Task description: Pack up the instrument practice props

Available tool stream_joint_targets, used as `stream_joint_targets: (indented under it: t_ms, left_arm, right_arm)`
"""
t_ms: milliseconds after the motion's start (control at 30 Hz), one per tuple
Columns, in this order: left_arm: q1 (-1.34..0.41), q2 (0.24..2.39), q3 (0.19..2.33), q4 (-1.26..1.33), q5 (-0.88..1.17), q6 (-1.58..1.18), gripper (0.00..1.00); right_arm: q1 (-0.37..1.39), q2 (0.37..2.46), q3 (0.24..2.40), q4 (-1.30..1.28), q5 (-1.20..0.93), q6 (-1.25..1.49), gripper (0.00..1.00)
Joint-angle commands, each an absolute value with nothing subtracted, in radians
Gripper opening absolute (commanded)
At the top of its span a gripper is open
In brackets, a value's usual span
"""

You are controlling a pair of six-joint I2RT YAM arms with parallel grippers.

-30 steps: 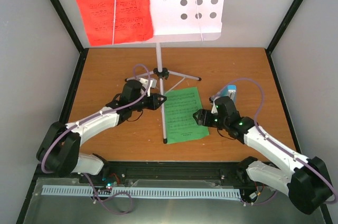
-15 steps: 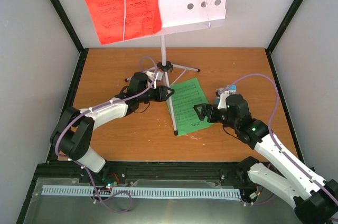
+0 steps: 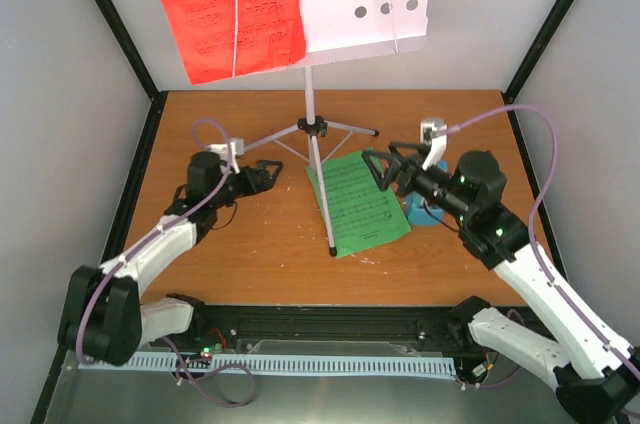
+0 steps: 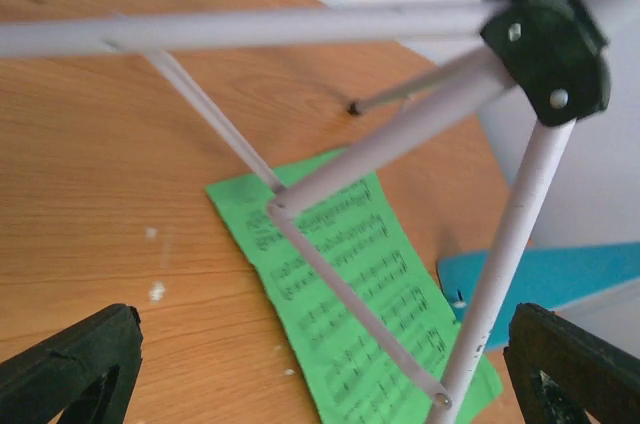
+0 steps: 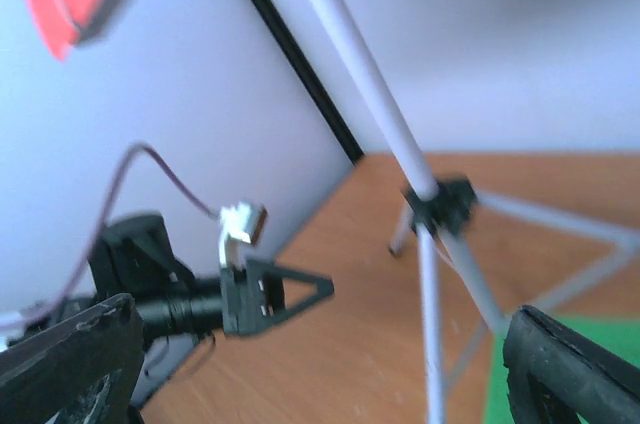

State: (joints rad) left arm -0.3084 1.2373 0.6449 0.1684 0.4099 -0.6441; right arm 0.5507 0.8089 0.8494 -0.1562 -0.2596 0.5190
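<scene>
A brown wooden surface (image 3: 250,244) sits inside a black-framed booth with pale walls. Toward the back of it stands the tall white hole-punched music stand on white tripod legs (image 3: 309,94). It is upright, and its perforated desk reaches past the top of the overhead view. A red music sheet (image 3: 225,4) lies against the left half of the stand's desk, with a thin white retaining wire running down over it. A green music sheet (image 3: 365,206) lies flat on the surface at the foot of the stand, and the stand's near leg crosses its left part. The left tool (image 3: 268,177) is low, just left of the stand's legs and pointing at them, its fingers spread wide and holding nothing. The right tool (image 3: 383,166) is to the right of the stand, above the green sheet, also released and empty. A small blue wedge-shaped metronome (image 3: 418,214) sits right of the stand, touching the green sheet's far edge and mostly hidden under the right arm.
</scene>
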Motion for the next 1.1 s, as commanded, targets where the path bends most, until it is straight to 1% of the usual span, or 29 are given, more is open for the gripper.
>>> stream_joint_targets:
  t_ms: [0, 67, 167, 300, 333, 400, 500, 700, 833, 1067]
  left_arm:
    - [-0.195, 1.053, 0.609, 0.121, 0.431, -0.641, 0.99]
    - [-0.14, 0.974, 0.619, 0.048, 0.429, -0.64, 0.99]
    - [-0.059, 0.836, 0.656, 0.02, 0.496, -0.701, 0.99]
    - [-0.051, 0.722, 0.779, -0.001, 0.499, -0.703, 0.99]
    - [-0.05, 0.72, 0.825, -0.025, 0.503, -0.686, 1.0]
    - [-0.049, 0.742, 0.923, -0.093, 0.53, -0.645, 0.99]
    - [-0.051, 0.779, 1.047, -0.153, 0.611, -0.619, 0.99]
    - [-0.051, 0.791, 1.12, -0.085, 0.741, -0.672, 1.0]
    - [-0.051, 0.841, 1.174, -0.074, 0.842, -0.703, 0.99]
    - [-0.05, 0.867, 1.183, -0.043, 0.869, -0.73, 1.0]
  right_arm:
    - [0.557, 0.964, 1.05, -0.08, -0.395, 0.436, 0.96]
    - [0.563, 1.047, 1.136, -0.055, -0.446, 0.451, 0.93]
    - [0.583, 1.136, 1.256, -0.012, -0.52, 0.477, 0.87]
    - [0.61, 1.24, 1.431, -0.008, -0.562, 0.509, 0.82]
    - [0.612, 1.265, 1.473, -0.02, -0.558, 0.523, 0.82]
    - [0.612, 1.316, 1.56, -0.054, -0.534, 0.554, 0.86]
    - [0.612, 1.388, 1.669, -0.078, -0.542, 0.571, 0.87]
    - [0.614, 1.522, 1.872, -0.133, -0.57, 0.594, 0.83]
    - [0.641, 1.585, 1.982, -0.213, -0.47, 0.544, 0.8]
    - [0.671, 1.684, 2.109, -0.289, -0.386, 0.509, 0.8]
